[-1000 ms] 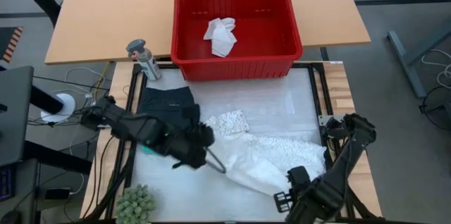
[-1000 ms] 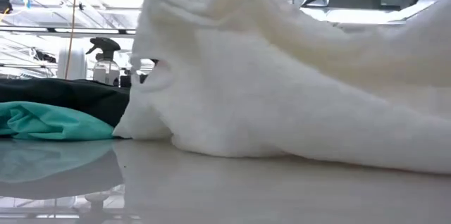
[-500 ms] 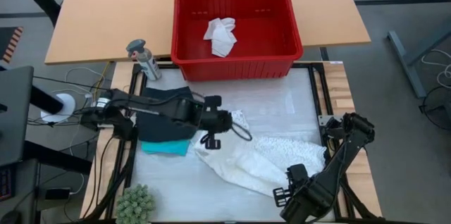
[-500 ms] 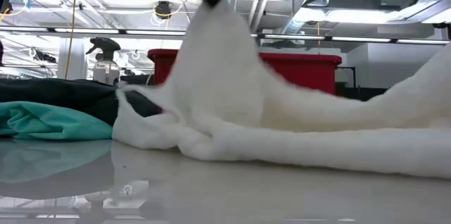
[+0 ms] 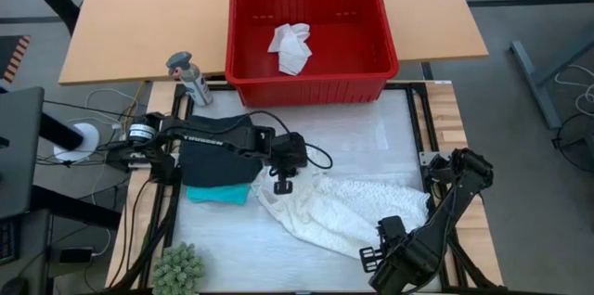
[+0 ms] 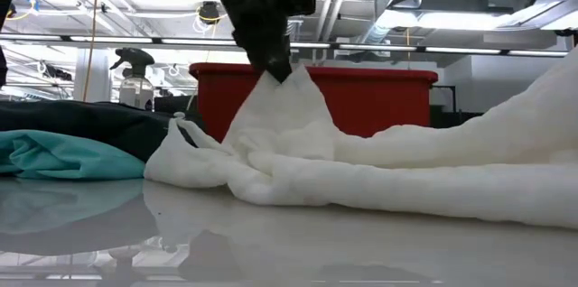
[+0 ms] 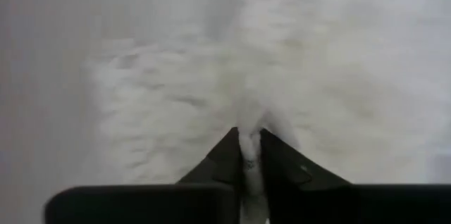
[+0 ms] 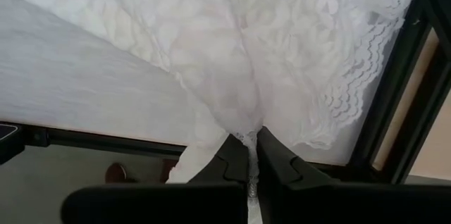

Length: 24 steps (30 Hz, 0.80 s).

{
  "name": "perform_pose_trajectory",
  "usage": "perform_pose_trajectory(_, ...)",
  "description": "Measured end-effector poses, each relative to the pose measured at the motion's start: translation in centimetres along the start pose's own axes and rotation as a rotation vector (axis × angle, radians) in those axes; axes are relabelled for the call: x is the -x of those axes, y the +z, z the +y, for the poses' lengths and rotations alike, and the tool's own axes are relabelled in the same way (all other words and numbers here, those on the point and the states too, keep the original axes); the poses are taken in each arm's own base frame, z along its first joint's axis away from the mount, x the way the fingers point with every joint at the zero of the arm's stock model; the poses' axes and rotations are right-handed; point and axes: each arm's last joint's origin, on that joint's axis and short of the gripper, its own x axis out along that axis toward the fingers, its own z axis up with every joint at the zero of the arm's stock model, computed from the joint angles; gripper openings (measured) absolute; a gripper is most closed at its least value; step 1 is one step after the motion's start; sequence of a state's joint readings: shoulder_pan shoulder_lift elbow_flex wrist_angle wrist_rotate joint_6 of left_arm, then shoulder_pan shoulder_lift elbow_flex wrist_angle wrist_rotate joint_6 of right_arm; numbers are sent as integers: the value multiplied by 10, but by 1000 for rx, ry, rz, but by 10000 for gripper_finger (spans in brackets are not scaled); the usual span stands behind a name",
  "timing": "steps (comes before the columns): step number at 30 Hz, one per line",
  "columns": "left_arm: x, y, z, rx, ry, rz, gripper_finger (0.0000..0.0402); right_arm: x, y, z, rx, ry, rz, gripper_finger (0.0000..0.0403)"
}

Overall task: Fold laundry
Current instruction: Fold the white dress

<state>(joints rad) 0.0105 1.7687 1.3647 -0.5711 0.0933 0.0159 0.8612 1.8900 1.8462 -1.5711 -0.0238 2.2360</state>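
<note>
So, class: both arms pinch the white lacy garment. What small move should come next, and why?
Probably the left gripper should release its corner and lift away. It has carried that corner of the white garment over onto the rest, making a fold, while the right gripper holds the opposite edge up near the table's near rim.

The robot has two dark arms made of thick black tubes and round joints. The left arm (image 5: 209, 133) has white letters along its side, too small to read. A thin black cable loops out next to the left gripper (image 5: 281, 184). A small round silver part sits near its base. The right arm (image 5: 445, 211) is black too, with chunky bent pieces. Each gripper has two black fingers (image 8: 271, 164) that come to a point. The right gripper (image 5: 369, 260) looks like a blocky black box, maybe with little holes.
</note>
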Motion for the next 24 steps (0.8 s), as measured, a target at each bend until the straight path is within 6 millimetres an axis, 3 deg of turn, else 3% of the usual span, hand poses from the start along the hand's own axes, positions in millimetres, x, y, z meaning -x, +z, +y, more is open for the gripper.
perform_pose_trajectory(4,0,-5,-6,-34,-144,44,101,0,0,0,0,0,0,35)
perform_pose_trajectory(7,1,-5,-8,-91,-146,37,154,0,0,0,0,0,0,35)
perform_pose_trajectory(13,7,7,2,-63,116,-12,241,0,1,1,-4,1,-1,35)
perform_pose_trajectory(19,40,33,9,-83,207,-28,262,0,6,4,-15,4,-5,35)
perform_pose_trajectory(24,56,58,26,-114,154,-225,258,0,12,9,-28,13,-17,35)
